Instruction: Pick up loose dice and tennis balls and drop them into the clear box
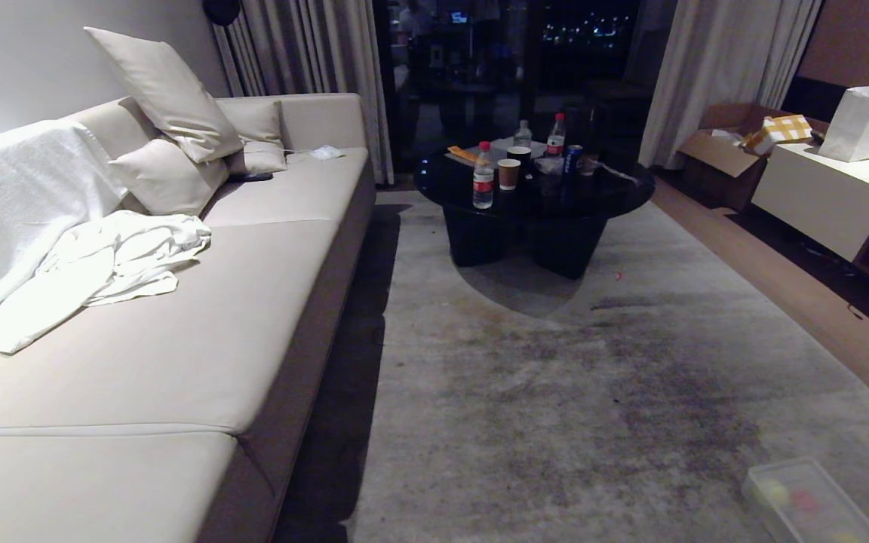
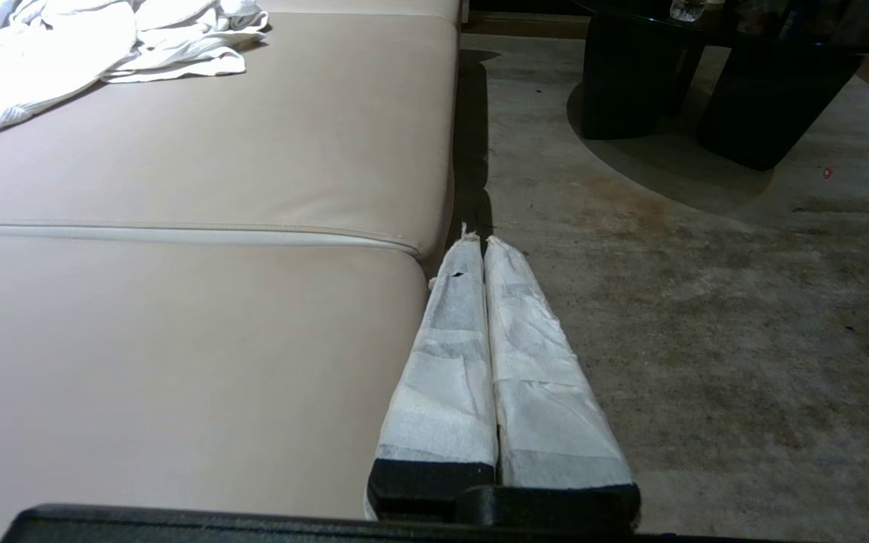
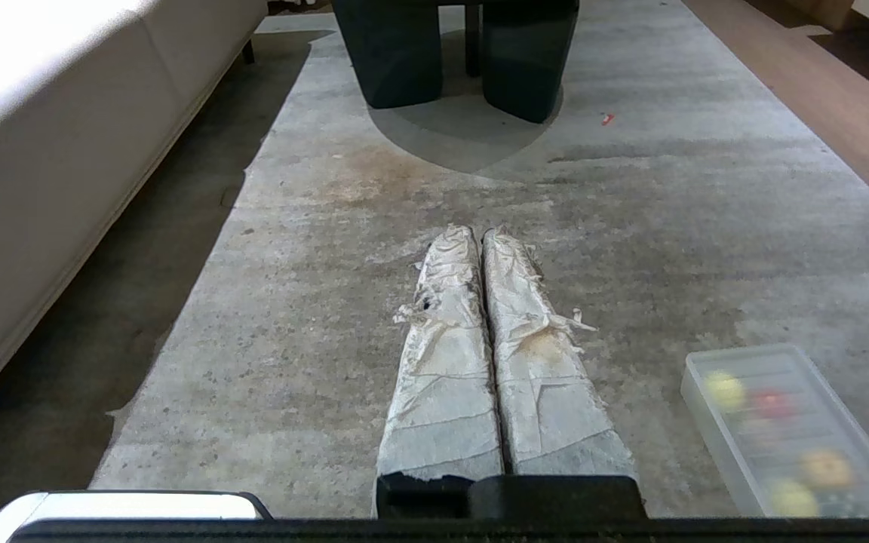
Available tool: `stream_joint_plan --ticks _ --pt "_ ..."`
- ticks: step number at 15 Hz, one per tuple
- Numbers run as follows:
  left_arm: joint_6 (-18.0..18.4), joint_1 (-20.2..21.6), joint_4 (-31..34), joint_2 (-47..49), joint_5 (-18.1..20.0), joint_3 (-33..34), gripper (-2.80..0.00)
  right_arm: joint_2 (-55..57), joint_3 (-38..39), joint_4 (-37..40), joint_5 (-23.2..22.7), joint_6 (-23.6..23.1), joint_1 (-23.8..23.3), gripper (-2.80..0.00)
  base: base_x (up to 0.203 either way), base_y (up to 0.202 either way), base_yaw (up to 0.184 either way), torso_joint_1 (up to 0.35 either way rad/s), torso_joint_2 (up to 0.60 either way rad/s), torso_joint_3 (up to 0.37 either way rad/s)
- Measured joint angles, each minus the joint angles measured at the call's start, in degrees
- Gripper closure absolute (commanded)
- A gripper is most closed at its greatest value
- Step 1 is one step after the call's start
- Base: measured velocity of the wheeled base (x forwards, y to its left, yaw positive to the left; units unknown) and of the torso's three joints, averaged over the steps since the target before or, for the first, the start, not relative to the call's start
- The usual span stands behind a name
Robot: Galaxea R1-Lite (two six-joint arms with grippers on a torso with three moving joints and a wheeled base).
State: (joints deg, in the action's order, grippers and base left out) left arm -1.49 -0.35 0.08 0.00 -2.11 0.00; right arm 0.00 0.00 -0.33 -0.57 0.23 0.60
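The clear box [image 3: 698,381] stands on the rug, low at the right in the head view [image 1: 753,483]. Blurred shapes show inside it: a yellow-green tennis ball [image 3: 725,391], a red die [image 3: 774,403], a yellow die [image 3: 827,467] and a second yellow-green ball [image 3: 793,498]. I see no loose dice or balls on the rug or sofa. My right gripper [image 3: 477,234] hangs shut and empty over the rug, left of the box. My left gripper [image 2: 477,241] is shut and empty too, by the sofa's front edge. Neither arm shows in the head view.
A long beige sofa [image 1: 178,339] with white cloths [image 1: 102,264] and cushions fills the left. A black round table [image 1: 532,196] with bottles and cups stands ahead on the grey rug [image 1: 555,392]. Wooden floor, a low cabinet [image 1: 827,196] and a cardboard box [image 1: 721,143] lie to the right.
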Motion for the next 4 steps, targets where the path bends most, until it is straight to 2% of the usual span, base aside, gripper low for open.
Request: stream_joint_plan --ticks 4 --pt "0.0 0.0 0.02 0.0 0.02 0.0 0.0 0.0 0.0 0.02 0.0 0.03 0.0 0.0 0.0 0.0 0.0 0.0 0.0 0.0"
